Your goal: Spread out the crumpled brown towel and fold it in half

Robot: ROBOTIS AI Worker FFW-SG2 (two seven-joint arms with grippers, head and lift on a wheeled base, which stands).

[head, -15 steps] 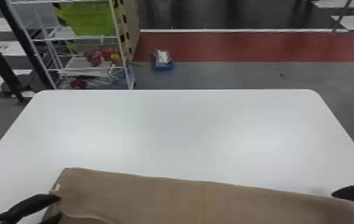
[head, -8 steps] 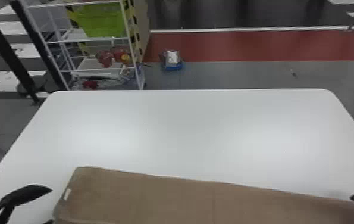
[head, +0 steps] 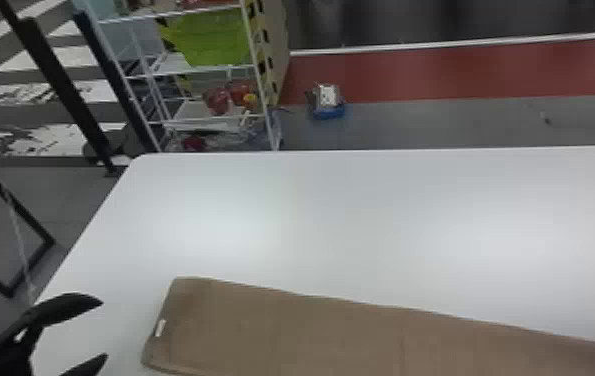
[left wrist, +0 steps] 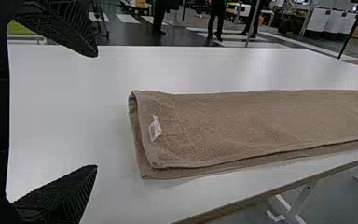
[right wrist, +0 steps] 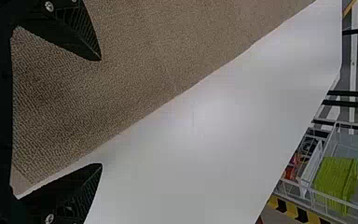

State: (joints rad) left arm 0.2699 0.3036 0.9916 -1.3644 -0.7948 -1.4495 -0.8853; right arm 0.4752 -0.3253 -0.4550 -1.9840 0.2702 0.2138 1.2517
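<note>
One long brown towel [head: 286, 332] lies flat along the near side of the desk [head: 311, 215] in the head view, a white label [head: 160, 328] on its left end. The left tool [head: 104, 329] is just left of that end, its fingers wide apart and nothing between them.

In the left wrist view the towel shows as two layers, rounded together along the far side, with loose edges on the near side; the under layer peeks out a little beyond the upper. So the spreading looks done and the fold in half all but finished.

In the right wrist view the right tool [right wrist: 101, 112] is also wide open at the towel's right end, pinching nothing; whether it touches the cloth I cannot tell. The next move, I judge, is to draw both tools clear without dragging the top layer, then perhaps even up the near edges.
</note>
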